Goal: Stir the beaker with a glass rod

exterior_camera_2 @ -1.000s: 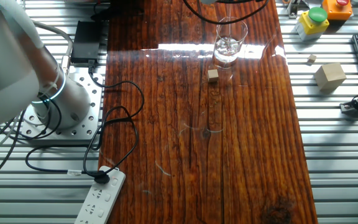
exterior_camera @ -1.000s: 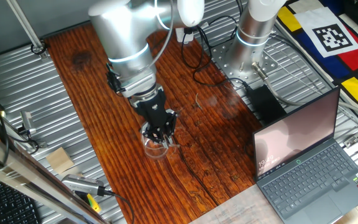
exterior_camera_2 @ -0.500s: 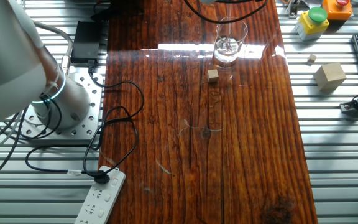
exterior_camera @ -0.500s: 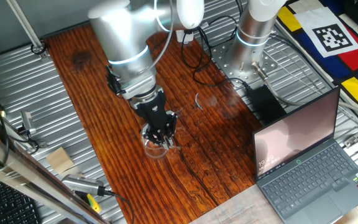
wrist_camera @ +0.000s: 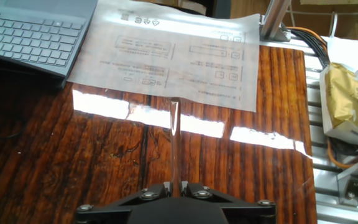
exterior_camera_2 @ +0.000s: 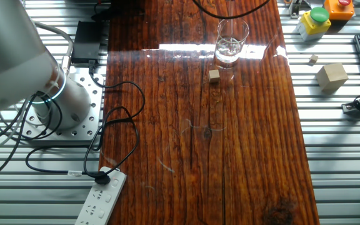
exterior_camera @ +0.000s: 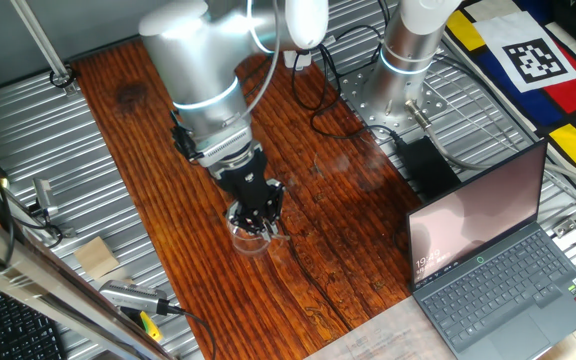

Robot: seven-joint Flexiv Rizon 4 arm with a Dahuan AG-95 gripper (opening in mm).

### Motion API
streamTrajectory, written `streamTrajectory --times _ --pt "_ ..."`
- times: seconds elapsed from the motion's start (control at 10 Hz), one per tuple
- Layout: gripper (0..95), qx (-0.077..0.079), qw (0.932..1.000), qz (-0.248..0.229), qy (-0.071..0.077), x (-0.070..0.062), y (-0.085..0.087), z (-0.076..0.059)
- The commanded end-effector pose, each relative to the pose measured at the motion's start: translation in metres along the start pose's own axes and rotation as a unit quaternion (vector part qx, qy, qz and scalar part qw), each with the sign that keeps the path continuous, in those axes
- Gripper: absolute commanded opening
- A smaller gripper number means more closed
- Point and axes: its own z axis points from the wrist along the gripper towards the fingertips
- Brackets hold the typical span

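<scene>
Dark reddish-brown wood grain streaks the table (exterior_camera_2: 249,144), with white glare bands across it. The beaker (exterior_camera_2: 230,42) is clear glass, and the glass rod (wrist_camera: 175,140) runs colourless and see-through against the wood. A small tan cube (exterior_camera_2: 214,75) sits pale on the boards; a larger tan block (exterior_camera_2: 331,75) lies on the silver ribbed metal. The arm (exterior_camera: 196,75) gleams silver-grey, and its end effector (exterior_camera: 258,212) is black. There's a grey laptop (exterior_camera: 493,262), a white power strip (exterior_camera_2: 100,198), black cables (exterior_camera_2: 114,128), and a green and yellow button (exterior_camera_2: 314,19).
</scene>
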Motion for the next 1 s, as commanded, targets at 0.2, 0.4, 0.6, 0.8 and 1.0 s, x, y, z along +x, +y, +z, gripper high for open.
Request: streamTrajectory --times 0.2,0.4,0.6,0.8,1.0 --pt "0.0 -0.002 1.0 0.001 0.009 0.0001 0.0006 -0.0011" --pt "0.0 -0.003 0.9999 0.004 0.012 -0.0002 0.0007 -0.0014" --pt "0.0 -0.004 0.9998 0.008 0.016 -0.0007 0.0007 -0.002" --pt "0.0 -0.003 0.9998 0.008 0.017 -0.0007 0.0007 -0.002" --pt "0.0 -0.003 0.9998 0.012 0.015 -0.0008 0.0007 -0.0019"
